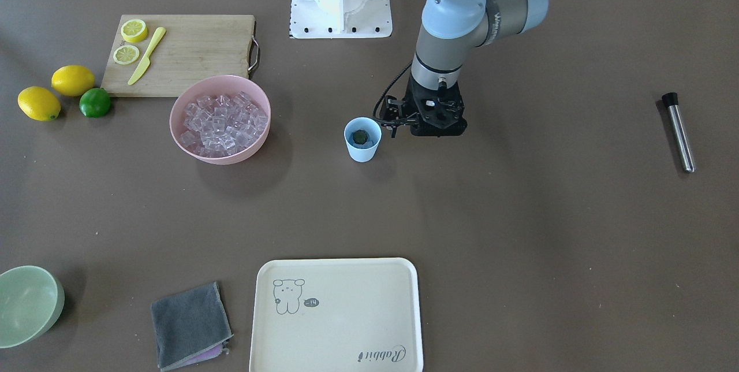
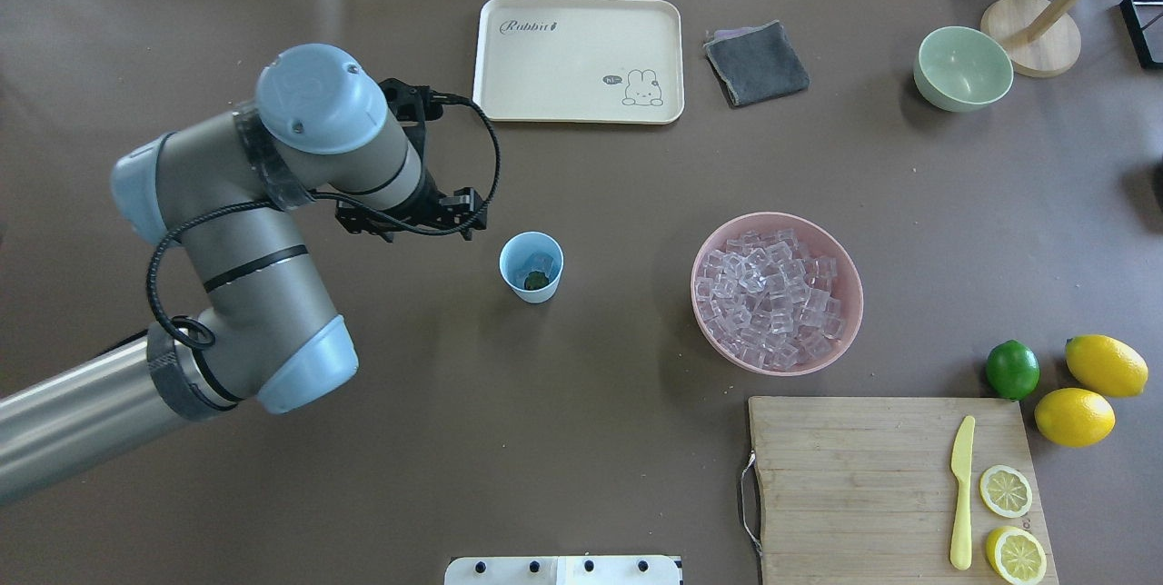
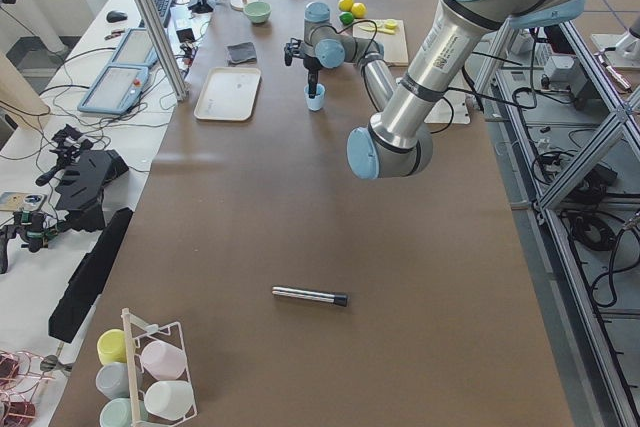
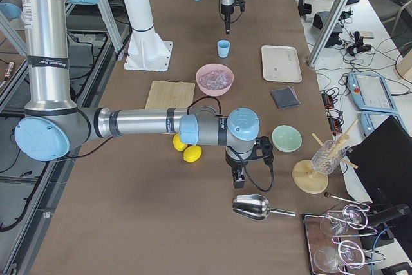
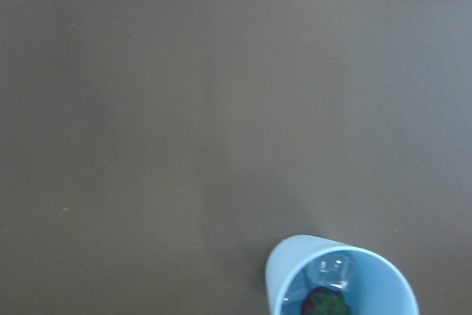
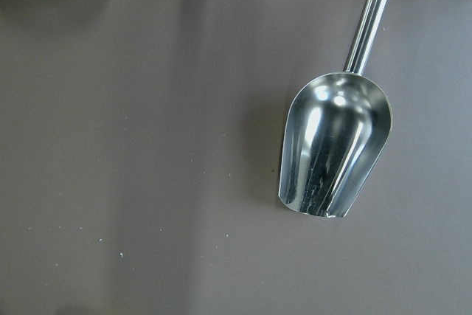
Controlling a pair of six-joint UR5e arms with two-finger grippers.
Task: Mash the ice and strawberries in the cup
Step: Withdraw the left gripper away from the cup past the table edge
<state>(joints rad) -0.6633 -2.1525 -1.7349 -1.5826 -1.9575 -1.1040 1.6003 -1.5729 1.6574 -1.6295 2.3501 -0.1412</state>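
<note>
1. Small light blue plastic tumbler (image 1: 362,152): plain; red, green-topped berry (image 5: 321,302) inside.
2. Round pink plastic bowl (image 1: 222,158): plain, holding clear glassy cubes (image 1: 222,123).
3. Cream rectangular tray (image 1: 346,314): grey cartoon-animal drawing, grey lettering.

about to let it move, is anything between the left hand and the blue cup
Nothing visible does. The left hand hangs beside the cup on the robot's left, with only bare table between them. The pink bowl stands on the cup's other side.

- Small light blue plastic tumbler (image 2: 531,296) stood upright, mid-table.
- Tiny red strawberry with green top (image 5: 322,304) lay at its bottom, a clear cube (image 5: 330,269) touching it.
- Clear glassy ice cubes (image 2: 772,294) sat heaped in a pink bowl (image 1: 222,158), well apart.
</note>
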